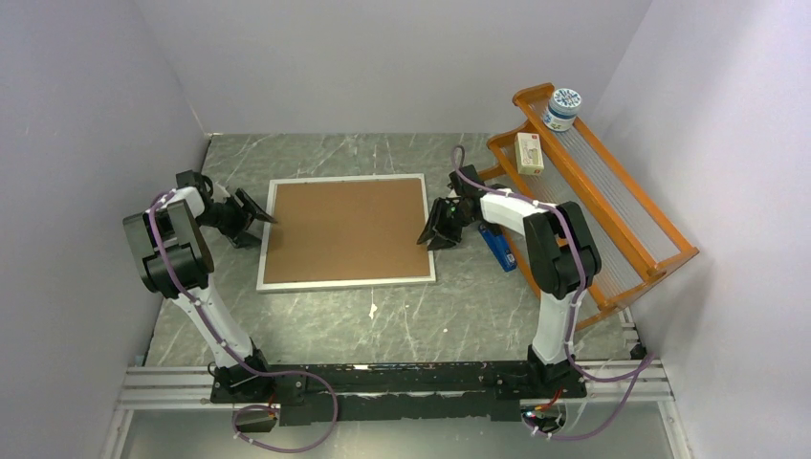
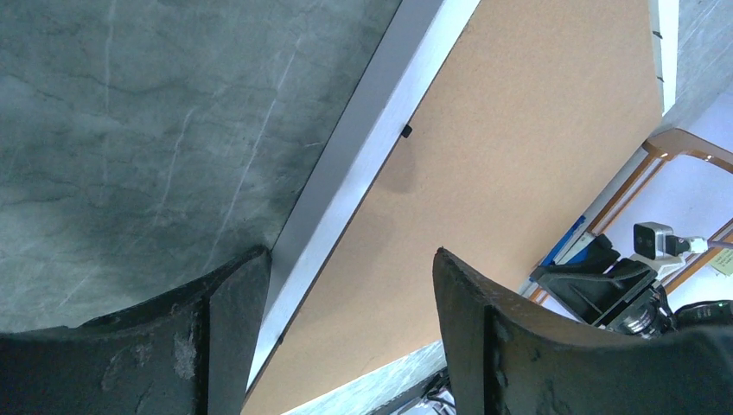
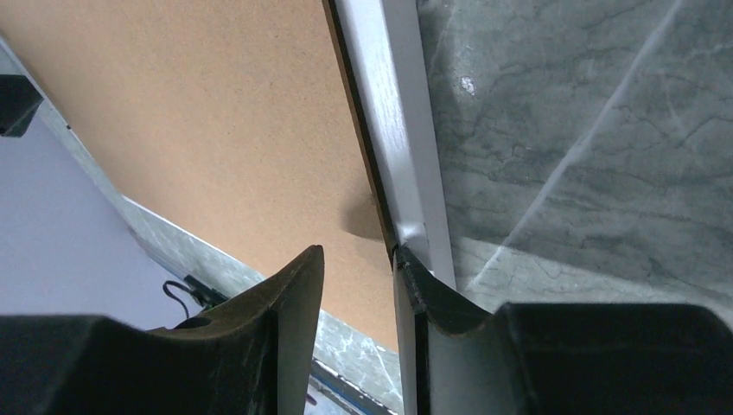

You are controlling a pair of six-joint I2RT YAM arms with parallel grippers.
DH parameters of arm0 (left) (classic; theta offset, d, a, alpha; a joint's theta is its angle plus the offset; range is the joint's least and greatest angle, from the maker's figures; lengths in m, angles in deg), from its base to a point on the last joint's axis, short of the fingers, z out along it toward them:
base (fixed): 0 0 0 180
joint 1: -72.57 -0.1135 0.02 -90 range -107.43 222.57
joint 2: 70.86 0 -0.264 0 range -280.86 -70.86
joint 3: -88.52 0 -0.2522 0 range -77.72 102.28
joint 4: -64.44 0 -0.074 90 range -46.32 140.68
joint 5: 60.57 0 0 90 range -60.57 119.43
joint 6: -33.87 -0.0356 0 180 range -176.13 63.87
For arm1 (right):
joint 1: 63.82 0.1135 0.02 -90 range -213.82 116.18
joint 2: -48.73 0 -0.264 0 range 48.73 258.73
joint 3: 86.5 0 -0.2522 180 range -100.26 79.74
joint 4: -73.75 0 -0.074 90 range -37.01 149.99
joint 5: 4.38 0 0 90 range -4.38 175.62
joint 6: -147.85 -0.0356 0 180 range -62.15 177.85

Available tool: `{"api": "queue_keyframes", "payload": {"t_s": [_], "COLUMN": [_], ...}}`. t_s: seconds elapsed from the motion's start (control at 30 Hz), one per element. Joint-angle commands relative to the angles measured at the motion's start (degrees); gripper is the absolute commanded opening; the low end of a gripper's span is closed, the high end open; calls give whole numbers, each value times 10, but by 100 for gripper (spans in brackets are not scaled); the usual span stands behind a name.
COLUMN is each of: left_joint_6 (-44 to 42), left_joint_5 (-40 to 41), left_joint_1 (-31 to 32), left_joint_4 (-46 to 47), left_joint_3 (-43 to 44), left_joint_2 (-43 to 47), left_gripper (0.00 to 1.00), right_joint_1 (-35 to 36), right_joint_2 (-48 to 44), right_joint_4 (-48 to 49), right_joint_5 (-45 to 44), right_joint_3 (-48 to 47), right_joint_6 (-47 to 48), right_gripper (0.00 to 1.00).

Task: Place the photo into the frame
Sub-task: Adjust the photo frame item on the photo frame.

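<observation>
Both pairs sit apart: left fingers (image 2: pixel 220 346) wide, right fingers (image 3: pixel 290 346) narrower, flanking the frame (image 1: pixel 346 283). It's got a silvery-white rim, brown backing board (image 1: pixel 344 229) up.

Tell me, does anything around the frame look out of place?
The frame lies slightly skewed on the table, brown backing board up, no photo in sight. A small white speck lies just before it.

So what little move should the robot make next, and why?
Probably close the right pincer on the frame's rim. Its jaws stand partly open at that rim, while the left pincer sits wider at the opposite rim. The brown backing board still fills the frame, so a steady hold seems needed.
</observation>
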Motion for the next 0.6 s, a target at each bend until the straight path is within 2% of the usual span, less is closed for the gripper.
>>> {"api": "queue_keyframes", "payload": {"t_s": [0.0,0.27,0.57], "left_joint_6": [2,-1,-3], "left_joint_5": [-17,-21,-14], "left_joint_1": [2,6,7], "left_joint_4": [-3,-9,-11], "left_joint_3": [8,10,8], "left_joint_2": [-15,-21,-26], "left_gripper": [73,72,72], "right_joint_1": [1,6,16], "right_joint_2": [18,-37,-83], "right_joint_4": [48,200,239], "right_joint_5": [2,36,-2], "right_joint_3": [-4,53,58], "right_joint_6": [18,34,90], "right_gripper": [39,32,28]}}
